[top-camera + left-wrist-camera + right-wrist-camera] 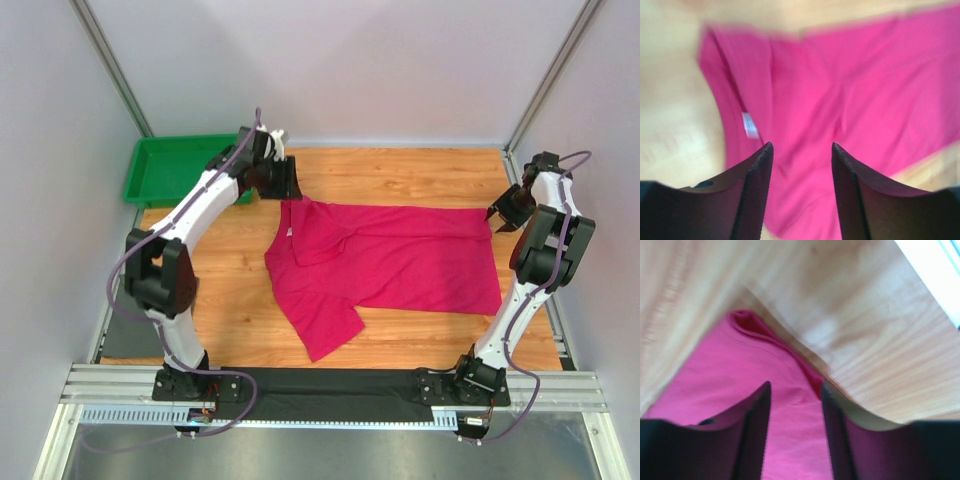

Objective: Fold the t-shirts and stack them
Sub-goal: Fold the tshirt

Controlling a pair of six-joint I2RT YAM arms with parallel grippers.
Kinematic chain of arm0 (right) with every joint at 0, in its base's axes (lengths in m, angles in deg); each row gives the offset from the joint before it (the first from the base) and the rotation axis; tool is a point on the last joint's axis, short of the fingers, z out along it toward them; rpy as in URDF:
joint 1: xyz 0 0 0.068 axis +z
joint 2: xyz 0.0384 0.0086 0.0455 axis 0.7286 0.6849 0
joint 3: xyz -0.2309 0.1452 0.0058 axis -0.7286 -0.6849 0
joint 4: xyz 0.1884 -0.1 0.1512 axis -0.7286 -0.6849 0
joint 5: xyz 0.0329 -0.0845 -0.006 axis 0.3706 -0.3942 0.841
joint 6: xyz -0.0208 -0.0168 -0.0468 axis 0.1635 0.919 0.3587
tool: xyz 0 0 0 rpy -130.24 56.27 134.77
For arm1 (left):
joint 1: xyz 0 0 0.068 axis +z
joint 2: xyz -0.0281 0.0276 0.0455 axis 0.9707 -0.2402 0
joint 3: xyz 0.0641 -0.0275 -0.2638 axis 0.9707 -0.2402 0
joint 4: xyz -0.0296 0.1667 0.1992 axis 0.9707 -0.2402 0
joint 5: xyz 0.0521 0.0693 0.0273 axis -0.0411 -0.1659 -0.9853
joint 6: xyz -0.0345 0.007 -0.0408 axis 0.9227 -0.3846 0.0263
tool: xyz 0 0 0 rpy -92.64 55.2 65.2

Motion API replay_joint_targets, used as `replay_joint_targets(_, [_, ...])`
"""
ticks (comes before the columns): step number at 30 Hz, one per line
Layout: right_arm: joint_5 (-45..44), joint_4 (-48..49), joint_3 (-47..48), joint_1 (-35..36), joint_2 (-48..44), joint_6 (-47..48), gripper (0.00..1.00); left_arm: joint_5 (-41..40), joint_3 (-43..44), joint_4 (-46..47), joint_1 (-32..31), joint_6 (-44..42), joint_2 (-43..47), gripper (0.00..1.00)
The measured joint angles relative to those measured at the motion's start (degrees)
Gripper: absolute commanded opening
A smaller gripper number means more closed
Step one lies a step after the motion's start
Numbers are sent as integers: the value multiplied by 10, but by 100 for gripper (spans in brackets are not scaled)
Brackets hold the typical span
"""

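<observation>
One magenta-pink t-shirt lies on the wooden table, partly folded lengthways, one sleeve pointing toward the near edge. My left gripper is open above the shirt's far left corner by the neck; in its wrist view the gripper hovers over pink fabric with a white label. My right gripper is open at the shirt's far right corner; in its wrist view the gripper straddles the hem edge and holds nothing.
A green plastic tray stands at the far left corner. White walls and metal posts surround the table. A black strip and rail run along the near edge.
</observation>
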Motion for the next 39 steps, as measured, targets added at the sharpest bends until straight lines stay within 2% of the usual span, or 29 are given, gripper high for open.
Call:
replay_joint_targets(5, [0,33,55,10,0,4,51,-27,228,16,19,-22,-179,56])
replay_joint_targets(6, [0,37,65,12,1,4,51,-29,234,17,20,-23,-187,56])
replay_joint_targets(10, [1,48,110,20,14,9,50,-63,322,-9,19,-21,-294,45])
replay_joint_targets(16, [1,56,120,21,29,18,52,-110,334,-20,19,-3,-347,46])
replay_joint_targets(19, [1,54,125,21,42,24,65,-132,343,-25,18,10,-354,47])
replay_joint_targets(30, [2,53,139,21,77,38,61,-153,347,-22,18,51,-370,43])
replay_joint_targets(35, [11,54,152,21,90,51,61,-151,347,-21,18,59,-380,23])
replay_joint_targets(36, [11,54,153,21,94,56,61,-151,347,-21,18,61,-381,16])
replay_joint_targets(39, [12,54,154,23,104,67,56,-156,347,-16,18,61,-381,6])
